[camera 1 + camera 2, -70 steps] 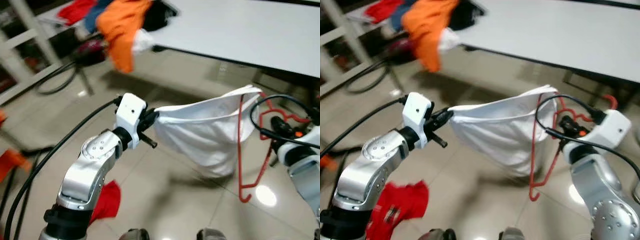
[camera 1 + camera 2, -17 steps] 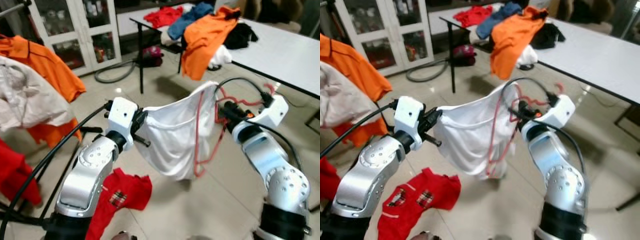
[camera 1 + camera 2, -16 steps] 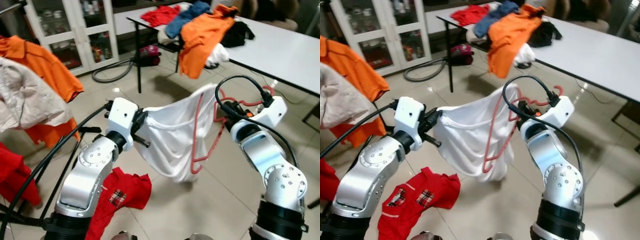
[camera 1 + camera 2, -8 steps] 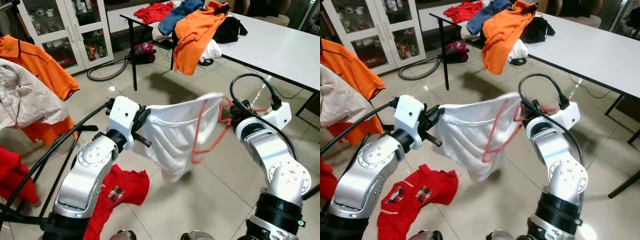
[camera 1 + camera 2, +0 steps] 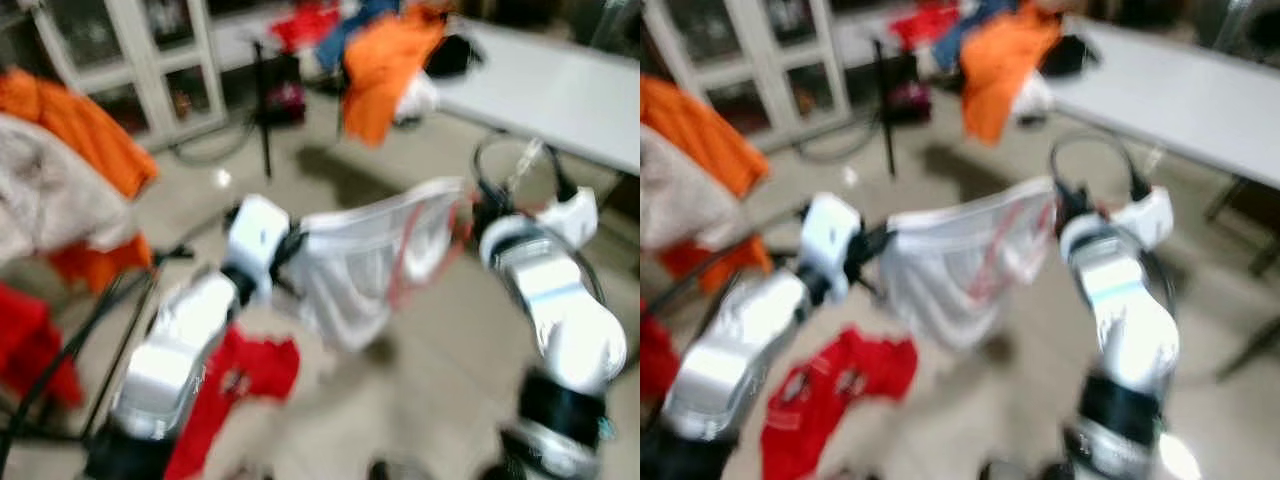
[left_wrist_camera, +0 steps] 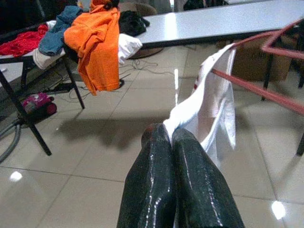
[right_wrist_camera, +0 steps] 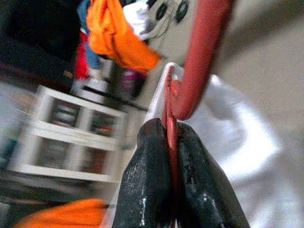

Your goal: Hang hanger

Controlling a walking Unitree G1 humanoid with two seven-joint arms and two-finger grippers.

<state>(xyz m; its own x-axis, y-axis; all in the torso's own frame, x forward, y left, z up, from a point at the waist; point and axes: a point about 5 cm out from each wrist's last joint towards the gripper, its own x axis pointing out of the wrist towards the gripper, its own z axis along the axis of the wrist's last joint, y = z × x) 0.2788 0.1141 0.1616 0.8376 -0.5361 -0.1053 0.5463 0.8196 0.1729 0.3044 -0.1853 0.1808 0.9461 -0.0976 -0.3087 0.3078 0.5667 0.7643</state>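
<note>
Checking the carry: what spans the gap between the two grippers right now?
A white garment stretches between them, pinched by the left gripper at one end, with the red hanger held by the right gripper at the other. The eye views show it, blurred.

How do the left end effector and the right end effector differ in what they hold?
The left end effector is shut on the edge of the white garment, soft cloth; the right end effector is shut on the red hanger, a thin, rigid bar. Both are raised, with the garment stretched between them.
</note>
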